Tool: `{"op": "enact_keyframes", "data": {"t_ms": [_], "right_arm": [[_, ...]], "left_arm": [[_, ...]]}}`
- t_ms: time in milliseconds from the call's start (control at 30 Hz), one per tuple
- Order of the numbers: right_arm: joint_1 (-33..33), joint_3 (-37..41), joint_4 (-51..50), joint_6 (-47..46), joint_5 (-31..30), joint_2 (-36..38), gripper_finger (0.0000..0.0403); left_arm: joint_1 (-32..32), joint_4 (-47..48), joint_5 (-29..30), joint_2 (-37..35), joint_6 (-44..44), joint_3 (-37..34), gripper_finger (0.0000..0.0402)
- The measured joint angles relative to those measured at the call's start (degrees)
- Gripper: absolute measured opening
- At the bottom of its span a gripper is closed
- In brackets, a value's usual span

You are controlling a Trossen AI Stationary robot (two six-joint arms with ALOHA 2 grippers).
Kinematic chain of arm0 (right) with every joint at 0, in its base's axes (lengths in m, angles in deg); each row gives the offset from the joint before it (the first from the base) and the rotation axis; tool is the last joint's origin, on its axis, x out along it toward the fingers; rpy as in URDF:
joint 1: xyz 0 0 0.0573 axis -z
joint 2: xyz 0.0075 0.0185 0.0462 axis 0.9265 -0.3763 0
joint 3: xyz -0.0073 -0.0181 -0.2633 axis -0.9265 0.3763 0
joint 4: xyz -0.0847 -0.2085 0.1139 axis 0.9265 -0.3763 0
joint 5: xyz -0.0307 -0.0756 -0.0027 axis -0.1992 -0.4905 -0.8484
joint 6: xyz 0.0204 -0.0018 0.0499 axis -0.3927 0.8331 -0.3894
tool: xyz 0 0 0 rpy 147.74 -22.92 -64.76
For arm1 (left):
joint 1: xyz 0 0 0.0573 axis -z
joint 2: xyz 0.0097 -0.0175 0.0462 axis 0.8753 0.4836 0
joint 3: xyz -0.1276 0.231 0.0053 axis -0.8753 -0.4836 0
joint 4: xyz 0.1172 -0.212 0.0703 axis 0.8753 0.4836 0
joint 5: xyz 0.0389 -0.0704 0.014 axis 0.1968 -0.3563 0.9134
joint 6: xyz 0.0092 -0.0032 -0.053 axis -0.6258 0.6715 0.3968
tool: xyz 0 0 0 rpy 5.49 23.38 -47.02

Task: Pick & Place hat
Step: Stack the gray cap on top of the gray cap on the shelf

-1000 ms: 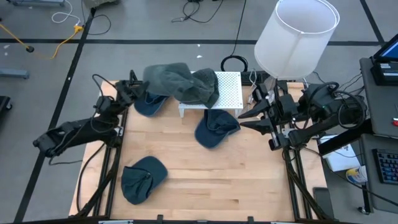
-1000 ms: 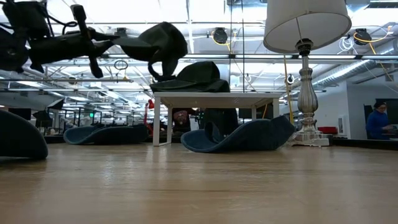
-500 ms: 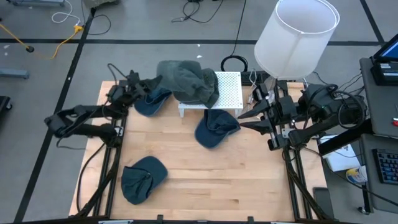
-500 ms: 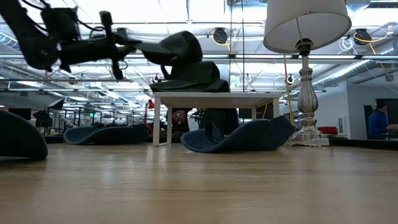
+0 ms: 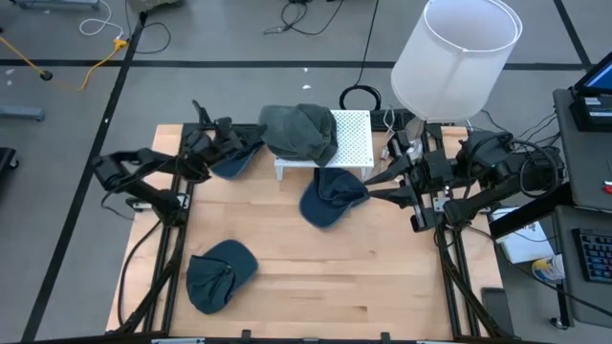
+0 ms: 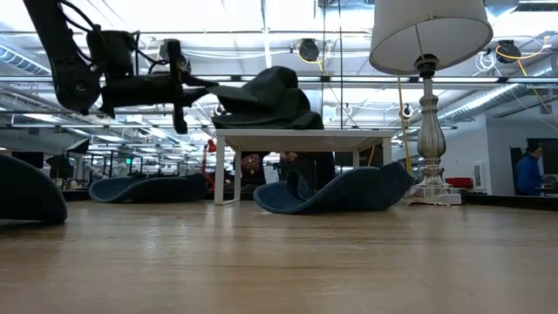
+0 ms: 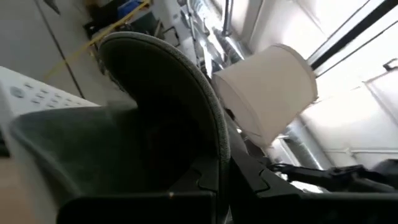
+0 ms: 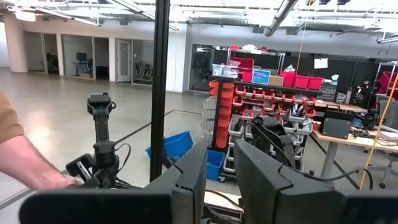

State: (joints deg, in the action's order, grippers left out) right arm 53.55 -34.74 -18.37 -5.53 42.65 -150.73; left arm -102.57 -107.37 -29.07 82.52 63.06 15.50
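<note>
Left pincer (image 5: 232, 137) clamped on soft grey-green cap (image 5: 298, 131) (curved stiff brim), over white perforated stand (image 5: 352, 137)

Left gripper (image 5: 251, 140) and grey hat (image 5: 298, 130) now over white stand (image 5: 352, 134)

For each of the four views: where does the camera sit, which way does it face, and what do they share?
High: overhead, straight down; both arms, left gripper holding grey hat over the white stand.
Low: table height, level; left gripper, hat, stand, lamp.
Left wrist: past its fingers at hat and lamp.
Right wrist: into the room, past its fingers.
Shared by all but right wrist: hat, lamp.
</note>
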Motion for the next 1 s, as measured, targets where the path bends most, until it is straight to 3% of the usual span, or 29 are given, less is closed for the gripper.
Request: {"op": "enact_keyframes", "data": {"t_ms": [300, 700, 1000], "right_arm": [[0.0, 0.0, 0.0, 1.9, 0.0, 0.0, 0.0073], [0.0, 0.0, -0.4, 3.7, -0.2, 0.0, 0.0073], [0.1, 0.0, -1.1, 6.7, -0.3, 0.0, 0.0073]], "left_arm": [[0.7, 6.3, 0.7, 1.4, -1.6, 0.0, 0.0007], [3.5, 0.4, 9.7, 1.6, -0.4, -0.1, 0.0008], [7.4, 2.2, 15.3, 1.6, -1.9, 0.4, 0.0007]]}}
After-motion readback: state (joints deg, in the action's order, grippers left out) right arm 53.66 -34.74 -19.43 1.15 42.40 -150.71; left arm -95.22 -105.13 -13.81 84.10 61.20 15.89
